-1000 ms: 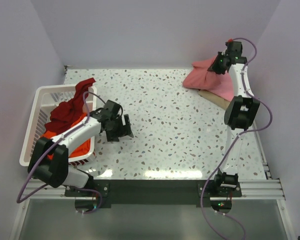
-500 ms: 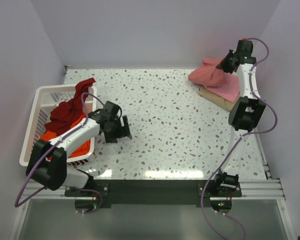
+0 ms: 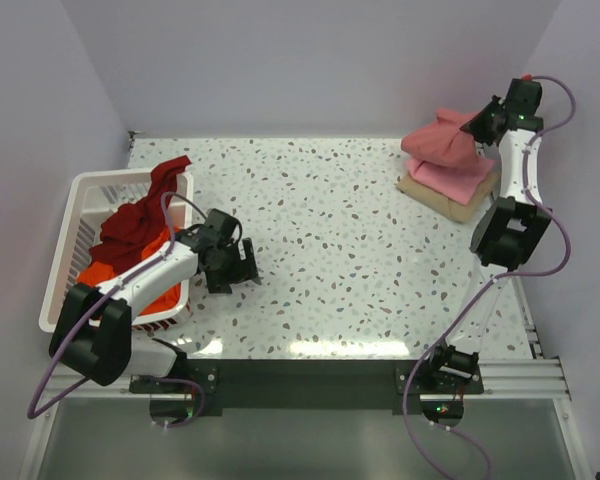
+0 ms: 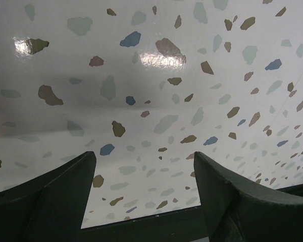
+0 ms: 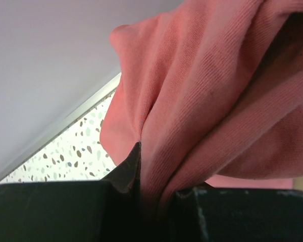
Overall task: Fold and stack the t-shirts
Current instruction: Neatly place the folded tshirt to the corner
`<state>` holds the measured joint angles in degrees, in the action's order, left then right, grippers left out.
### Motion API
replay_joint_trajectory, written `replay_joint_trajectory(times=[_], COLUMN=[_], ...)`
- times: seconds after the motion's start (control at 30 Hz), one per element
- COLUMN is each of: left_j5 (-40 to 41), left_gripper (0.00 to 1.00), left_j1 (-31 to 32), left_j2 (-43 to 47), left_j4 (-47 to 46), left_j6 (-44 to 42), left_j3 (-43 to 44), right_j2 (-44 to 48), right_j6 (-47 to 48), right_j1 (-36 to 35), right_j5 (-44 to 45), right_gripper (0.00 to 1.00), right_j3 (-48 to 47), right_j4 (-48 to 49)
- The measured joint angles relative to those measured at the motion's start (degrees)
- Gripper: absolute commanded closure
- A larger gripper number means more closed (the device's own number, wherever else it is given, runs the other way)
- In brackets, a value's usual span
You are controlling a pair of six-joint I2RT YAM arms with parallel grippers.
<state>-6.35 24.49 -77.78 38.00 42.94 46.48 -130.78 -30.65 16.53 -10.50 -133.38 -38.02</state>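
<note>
You've got maroon t-shirt [image 3: 130, 228] & orange t-shirt [image 3: 98, 270] heaped unfolded in basket [image 3: 75, 195] at frame left, left hand [image 3: 242, 268] fingers apart, empty, over counter [image 3: 360, 250] centre-left, right hand [image 3: 478, 127] clamped on bunched rose t-shirt [image 3: 438, 138] upper right above tan slab [image 3: 448, 204], so some folding's prob. left.

Left arm [image 3: 150, 275]: bent low at the near left, forearm reaching right, wrist tipped downward.
Left gripper [image 3: 242, 262]: fingers [image 4: 55, 196] spread wide apart, nothing between them.
Right arm [image 3: 515, 180]: stretched up to the far right corner, elbow folded midway.
Right gripper [image 3: 477, 127]: raised, fingers pinched tight on a pink t-shirt [image 3: 440, 140].
</note>
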Motion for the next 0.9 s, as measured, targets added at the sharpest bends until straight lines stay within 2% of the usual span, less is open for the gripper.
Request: replay_joint_trajectory(times=[0.23,0.27,0.3,0.33,0.37,0.4,0.43,0.6,0.9], left_j5=[0.0,0.0,0.0,0.0,0.0,0.0,0.0,0.0,0.8], left_gripper=[0.17,0.17,0.16,0.16,0.16,0.15,0.15,0.14,0.13], left_j1=[0.0,0.0,0.0,0.0,0.0,0.0,0.0,0.0,0.0], left_j2=[0.1,0.2,0.2,0.2,0.2,0.2,0.2,0.2,2.9], left_j4=[0.0,0.0,0.0,0.0,0.0,0.0,0.0,0.0,-0.4], left_j6=[0.0,0.0,0.0,0.0,0.0,0.0,0.0,0.0,-0.1], left_j3=[0.0,0.0,0.0,0.0,0.0,0.0,0.0,0.0,1.1], right_j2=[0.0,0.0,0.0,0.0,0.0,0.0,0.0,2.3,19.8], right_j6=[-0.2,-0.2,-0.2,-0.2,-0.4,-0.3,0.1,0.9,5.0], right_j1=[-0.3,-0.4,-0.5,-0.5,-0.5,-0.5,-0.5,-0.5,-0.5], right_j5=[-1.0,-1.0,-1.0,-0.9,-0.8,-0.5,-0.3,2.6,11.1], right_gripper=[1.0,0.94,0.81,0.62,0.28,0.06,0.01,0.01,0.01], right_j3=[2.6,2.6,2.6,2.6,2.6,2.6,2.6,5.6,21.5], right_j4=[0.4,0.4,0.4,0.4,0.4,0.3,0.2,0.9,2.1])
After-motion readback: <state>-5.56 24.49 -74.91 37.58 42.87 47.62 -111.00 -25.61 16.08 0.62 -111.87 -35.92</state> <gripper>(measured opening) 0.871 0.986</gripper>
